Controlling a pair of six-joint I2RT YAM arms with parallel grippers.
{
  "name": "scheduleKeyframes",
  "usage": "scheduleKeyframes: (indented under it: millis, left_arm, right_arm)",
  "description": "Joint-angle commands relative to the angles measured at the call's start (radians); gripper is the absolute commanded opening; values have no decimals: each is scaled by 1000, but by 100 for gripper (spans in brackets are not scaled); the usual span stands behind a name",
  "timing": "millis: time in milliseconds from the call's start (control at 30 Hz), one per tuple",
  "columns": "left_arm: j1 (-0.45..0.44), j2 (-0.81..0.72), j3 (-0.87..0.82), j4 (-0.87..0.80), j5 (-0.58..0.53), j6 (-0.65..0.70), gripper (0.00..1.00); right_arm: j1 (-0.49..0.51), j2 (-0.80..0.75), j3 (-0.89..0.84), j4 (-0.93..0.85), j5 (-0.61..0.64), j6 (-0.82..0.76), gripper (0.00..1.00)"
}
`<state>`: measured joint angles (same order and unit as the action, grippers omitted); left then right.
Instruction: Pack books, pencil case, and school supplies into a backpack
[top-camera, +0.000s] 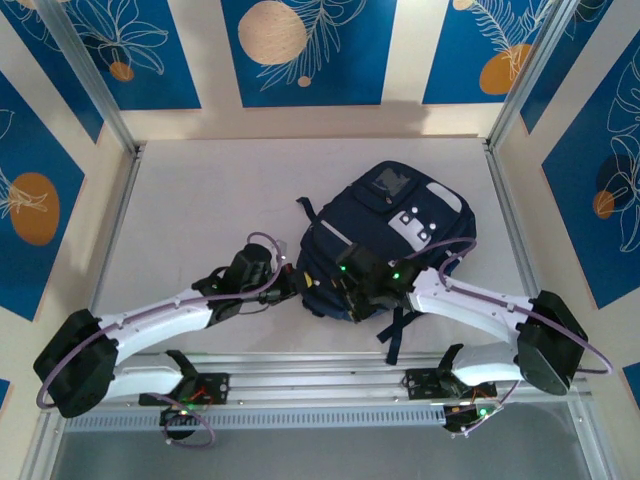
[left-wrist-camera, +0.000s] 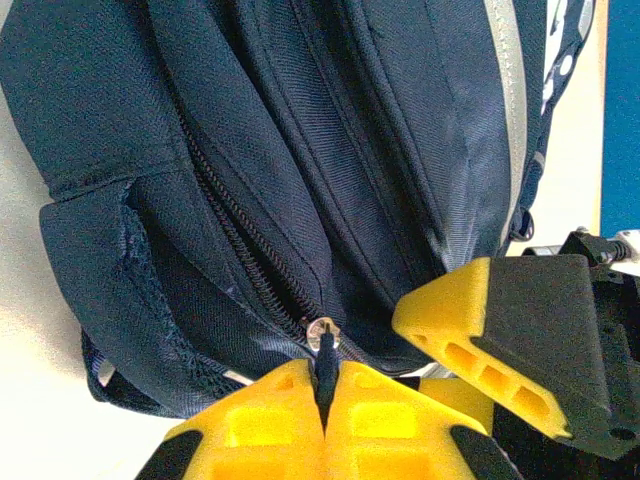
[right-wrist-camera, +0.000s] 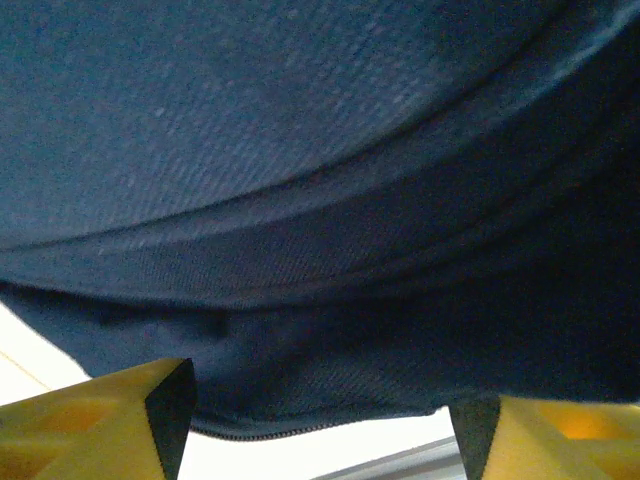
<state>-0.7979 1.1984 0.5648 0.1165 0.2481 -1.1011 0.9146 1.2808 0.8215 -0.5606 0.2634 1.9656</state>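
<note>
The navy backpack (top-camera: 400, 230) lies on the table with its zippered end toward the arms. My left gripper (top-camera: 296, 283) is at that end's left side. In the left wrist view it (left-wrist-camera: 326, 400) is shut on the dark zipper pull (left-wrist-camera: 326, 362), just below the silver slider, and the zipper track (left-wrist-camera: 240, 240) runs up and away to the left. My right gripper (top-camera: 358, 285) is pressed against the same end. It (right-wrist-camera: 320, 425) stands open, yellow fingers (right-wrist-camera: 100, 420) wide apart, with backpack fabric (right-wrist-camera: 300, 150) and a zipper edge between them, not pinched. The books, pencil case and school supplies are out of view.
One yellow finger of the right gripper (left-wrist-camera: 470, 325) sits close to the right of my left gripper. A dark strap (top-camera: 396, 335) trails from the backpack toward the table's near rail (top-camera: 320, 385). Metal frame posts (top-camera: 115, 120) stand at the back corners.
</note>
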Motion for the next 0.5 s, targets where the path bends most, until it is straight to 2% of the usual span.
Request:
scheduleKeyframes:
  millis: [0, 133, 400, 467]
  left_arm:
    - [-18, -26, 7, 34, -7, -9, 0]
    - [-17, 0, 1, 54, -12, -4, 0]
    - [-18, 76, 0, 64, -59, 15, 0]
    - [-15, 79, -1, 46, -84, 24, 0]
  right_arm:
    - [2, 29, 33, -90, 48, 76, 65]
    - [-15, 88, 32, -103, 60, 86, 55]
    - [-35, 135, 14, -97, 76, 35, 3]
    - [-37, 116, -6, -103, 86, 22, 0]
